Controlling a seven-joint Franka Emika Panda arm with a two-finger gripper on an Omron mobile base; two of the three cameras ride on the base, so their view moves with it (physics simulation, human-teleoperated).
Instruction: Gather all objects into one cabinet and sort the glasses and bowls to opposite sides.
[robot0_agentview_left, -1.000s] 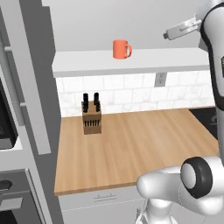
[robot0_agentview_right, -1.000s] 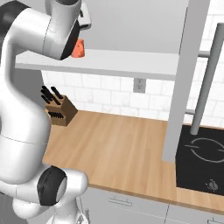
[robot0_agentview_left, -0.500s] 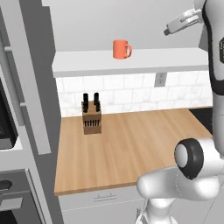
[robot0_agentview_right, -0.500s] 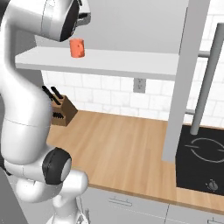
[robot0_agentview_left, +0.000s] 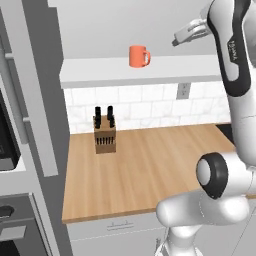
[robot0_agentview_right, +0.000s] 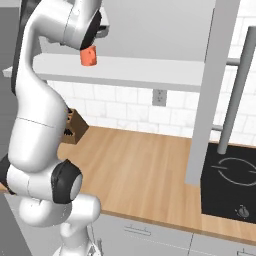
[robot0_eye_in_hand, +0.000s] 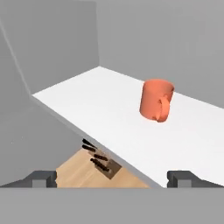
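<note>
Grey cabinet door (robot0_agentview_left: 42, 100) stands open at my far left, its slab edge toward me, beside the white shelf (robot0_agentview_left: 100, 72). On that shelf I see the orange mug (robot0_agentview_left: 138, 56) upright, handle to its right, well back from the front lip. Below, a wooden knife block (robot0_agentview_left: 105, 136) sits near the tiled wall on the butcher-block counter (robot0_agentview_left: 150, 170), which has open wood around it. Further right, a wall outlet (robot0_agentview_left: 183, 91). My gripper (robot0_agentview_left: 181, 37) hangs up at shelf height, right of the mug and apart from it, fingers spread wide and holding nothing. Lettering on the forearm is too small to read. In the right base view a black hob (robot0_agentview_right: 230, 182) lies at the counter's right end, behind a grey panel (robot0_agentview_right: 207, 95).
</note>
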